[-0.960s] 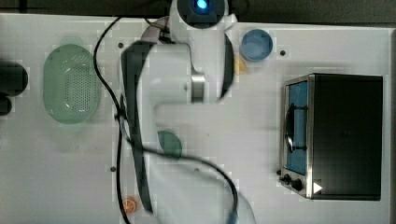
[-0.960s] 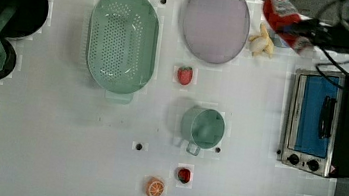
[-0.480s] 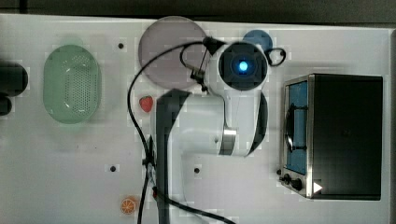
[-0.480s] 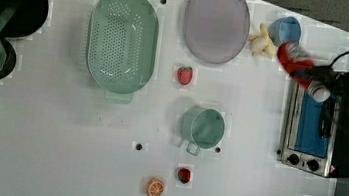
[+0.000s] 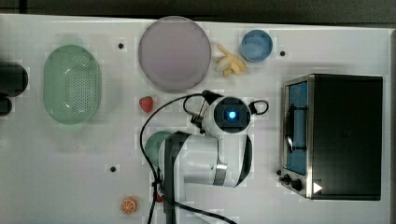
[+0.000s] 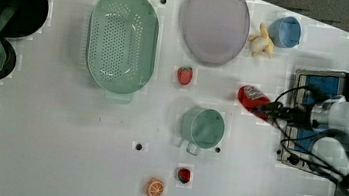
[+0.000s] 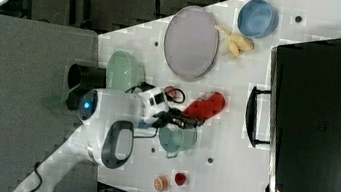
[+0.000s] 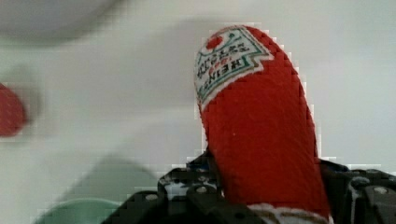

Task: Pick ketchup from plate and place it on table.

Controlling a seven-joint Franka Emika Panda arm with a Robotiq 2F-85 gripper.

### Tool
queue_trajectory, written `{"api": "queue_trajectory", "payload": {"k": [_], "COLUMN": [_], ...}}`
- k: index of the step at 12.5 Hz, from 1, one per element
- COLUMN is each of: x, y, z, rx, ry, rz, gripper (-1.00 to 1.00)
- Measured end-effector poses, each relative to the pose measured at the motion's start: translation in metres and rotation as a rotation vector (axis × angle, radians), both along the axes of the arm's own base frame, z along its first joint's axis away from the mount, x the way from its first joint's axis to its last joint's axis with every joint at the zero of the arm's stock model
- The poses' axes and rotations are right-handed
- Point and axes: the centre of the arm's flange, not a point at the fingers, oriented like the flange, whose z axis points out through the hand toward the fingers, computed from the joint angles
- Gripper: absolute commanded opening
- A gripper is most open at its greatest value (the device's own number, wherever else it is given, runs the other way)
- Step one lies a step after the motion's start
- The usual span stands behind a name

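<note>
In the top view the arm (image 5: pixel 205 158) covers most of the green cup (image 5: pixel 153 142) at its nine o'clock side; in the wrist view the ketchup (image 8: pixel 259 126) is cut off at six o'clock, its cap end hidden, and the strawberry (image 8: pixel 10 109) is blurred at nine o'clock.

Ketchup (image 8: pixel 261 135) clamped in my pincer (image 6: pixel 272 110), red squeeze bottle, white Heinz label at the far end, pale band down by my jaws. It sticks straight out ahead of my fingers, off the surface. Also seen in left view (image 6: pixel 253 99) and right view (image 7: pixel 206 106). Plate (image 5: pixel 174 54), round, flat, pale lilac-grey, bare, sits well apart from my pincer, beyond the bottle's free end. Table (image 6: pixel 56 144), white, a few dark holes, lies under my pincer and bottle.
</note>
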Motion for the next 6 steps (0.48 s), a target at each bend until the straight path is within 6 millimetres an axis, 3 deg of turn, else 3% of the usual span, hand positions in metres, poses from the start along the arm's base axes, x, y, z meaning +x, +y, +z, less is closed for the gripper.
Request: {"api": "queue_trajectory", "payload": {"k": [4, 5, 6], "x": [-0.016, -0.014, -0.013], "y": [0.004, 0.003, 0.002], "z": [-0.055, -0.064, -0.070], "rx": [0.016, 0.016, 0.015], "ry": [0.080, 0.069, 0.054], "rz": [0.004, 0.002, 0.001], "gripper": [0.21, 0.27, 0.46]}}
